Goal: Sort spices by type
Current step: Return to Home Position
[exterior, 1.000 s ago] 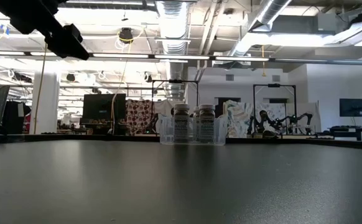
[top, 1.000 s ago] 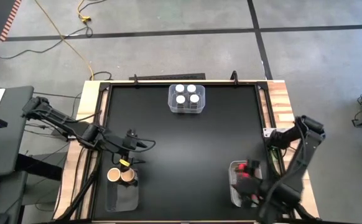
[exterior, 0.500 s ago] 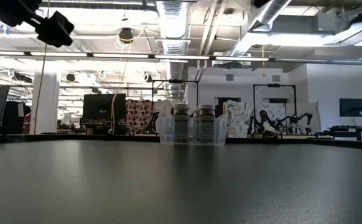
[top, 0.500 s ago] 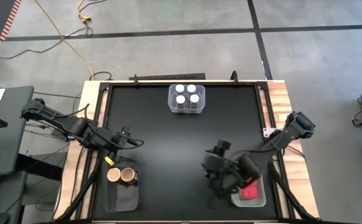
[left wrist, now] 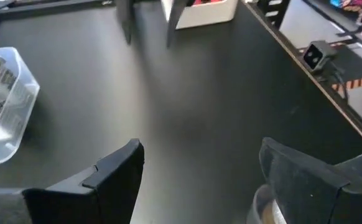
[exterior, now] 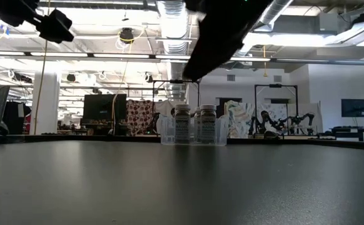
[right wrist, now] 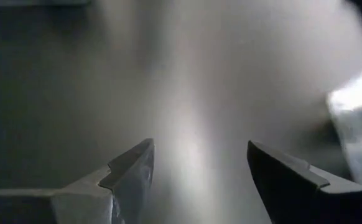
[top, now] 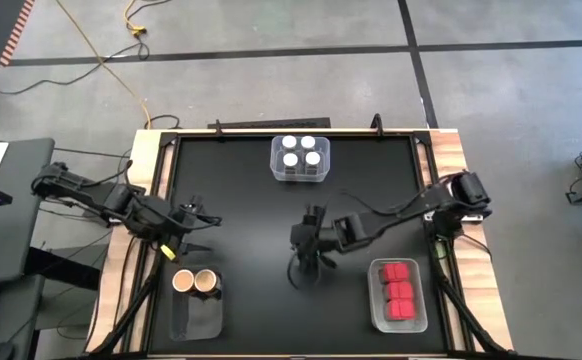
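Note:
The spices sit in three clear bins. Several white-lidded jars (top: 299, 152) stand in the bin at the far middle. Two tan-lidded jars (top: 195, 283) stand in the near-left bin, and red boxes (top: 399, 292) lie in the near-right bin. My left gripper (top: 203, 218) hangs open and empty above the table's left part, on the far side of the tan-lidded jars. My right gripper (top: 303, 262) hangs open and empty above the table's middle, pointing slantwise down at the bare black top (right wrist: 193, 93).
The black table top (top: 251, 200) lies bare between the three bins. The right arm (exterior: 226, 31) crosses the top of the low view, in front of the far bin (exterior: 193, 130). Wooden rails (top: 451, 160) border the left and right edges.
My right gripper has swung from over the bin of red boxes at the near right toward the table's middle, sinking a little and staying open. My left gripper has drawn back from over the tan-lidded jars toward the table's left edge, rolling somewhat, still open.

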Robot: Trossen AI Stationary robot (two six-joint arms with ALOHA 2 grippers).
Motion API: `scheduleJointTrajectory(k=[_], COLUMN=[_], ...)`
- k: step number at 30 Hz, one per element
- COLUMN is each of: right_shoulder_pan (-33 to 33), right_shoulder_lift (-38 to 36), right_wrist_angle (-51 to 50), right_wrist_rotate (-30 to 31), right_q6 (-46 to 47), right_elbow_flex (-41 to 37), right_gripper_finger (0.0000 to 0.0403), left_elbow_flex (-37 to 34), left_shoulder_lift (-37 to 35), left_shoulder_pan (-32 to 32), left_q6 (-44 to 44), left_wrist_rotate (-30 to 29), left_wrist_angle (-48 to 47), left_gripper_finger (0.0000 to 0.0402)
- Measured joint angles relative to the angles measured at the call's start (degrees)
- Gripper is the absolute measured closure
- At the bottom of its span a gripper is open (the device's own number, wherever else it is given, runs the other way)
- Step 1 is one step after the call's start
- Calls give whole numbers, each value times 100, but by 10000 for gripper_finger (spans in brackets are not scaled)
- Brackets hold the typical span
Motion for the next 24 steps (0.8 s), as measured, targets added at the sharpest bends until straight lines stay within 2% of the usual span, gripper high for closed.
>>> scheduleJointTrajectory(k=[2,6,10,15,19,24], right_shoulder_pan=[-253,-702,-1243,-1786,-2060,-2266], right_shoulder_lift=[-30,-245,-608,-1361,-2129,-2956], right_wrist_angle=[835,1877,2502,2535,2556,2579], right_wrist_rotate=[-465,-1037,-1733,-2132,-2387,-2391], right_q6=[-265,-796,-1206,-1405,-1599,-1485], right_elbow_flex=[-372,-977,-1551,-2218,-2841,-3585], right_gripper_finger=[117,117,117,117,117,117], left_elbow_flex=[0,0,-389,-1352,-1857,-2081], left_shoulder_lift=[2,4,39,34,-60,-216], left_shoulder_pan=[102,363,680,1195,1754,2451], left_q6=[72,396,630,506,355,246], left_wrist_rotate=[89,493,889,1182,1845,2155], left_wrist_angle=[-28,228,1102,2563,3562,3669], left_gripper_finger=[95,95,95,95,95,95])
